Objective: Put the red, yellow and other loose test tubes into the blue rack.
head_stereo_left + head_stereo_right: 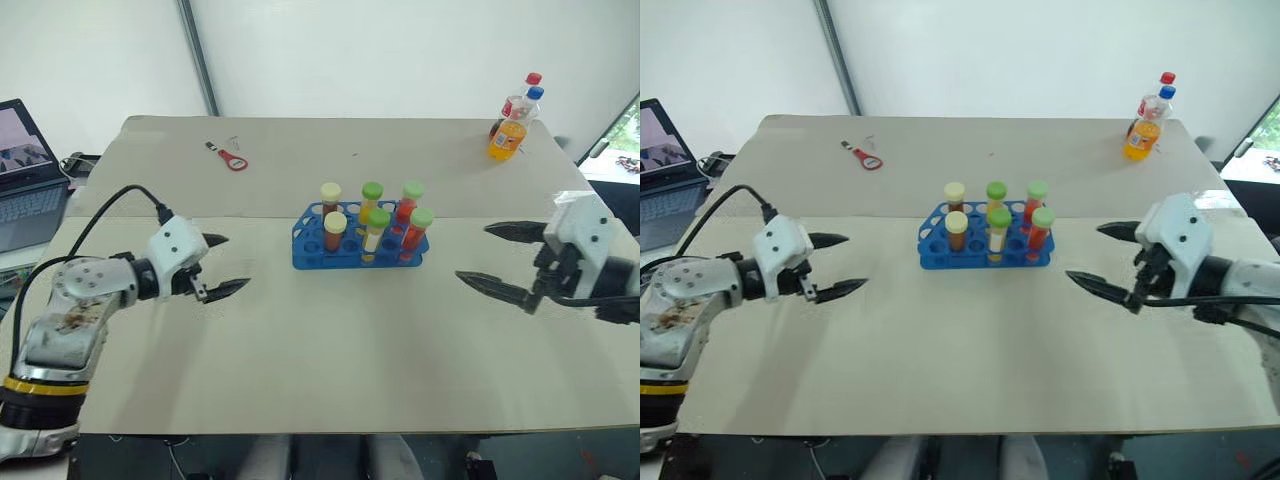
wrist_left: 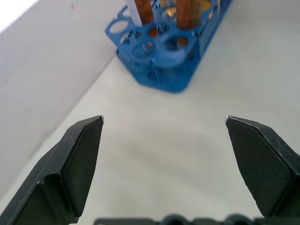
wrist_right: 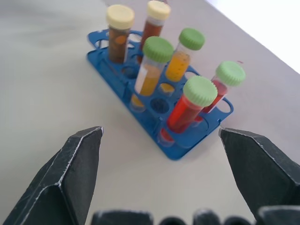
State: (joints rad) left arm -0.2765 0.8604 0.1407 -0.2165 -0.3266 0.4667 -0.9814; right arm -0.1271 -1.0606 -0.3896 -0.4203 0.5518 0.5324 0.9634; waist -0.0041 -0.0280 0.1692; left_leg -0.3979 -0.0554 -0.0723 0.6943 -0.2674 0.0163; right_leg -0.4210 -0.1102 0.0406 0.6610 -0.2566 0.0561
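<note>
The blue rack (image 1: 312, 258) stands at the middle of the table with several test tubes upright in its holes. Two amber ones with cream caps (image 1: 334, 222) are at its left end, two yellow ones with green caps (image 1: 378, 222) in the middle, and two red ones with green caps (image 3: 199, 92) at its right end. My left gripper (image 1: 233, 263) hovers open to the left of the rack, pointing at it, with nothing between its fingers. On the rack's right, my right gripper (image 1: 474, 253) is also open and empty, pointing at the rack.
An orange-drink bottle and a cola bottle stand at the table's far right corner. A small red-handled tool (image 1: 231, 158) lies at the far left. A laptop (image 1: 22, 185) sits beyond the table's left edge. Bare tabletop (image 1: 340, 340) stretches in front of the rack.
</note>
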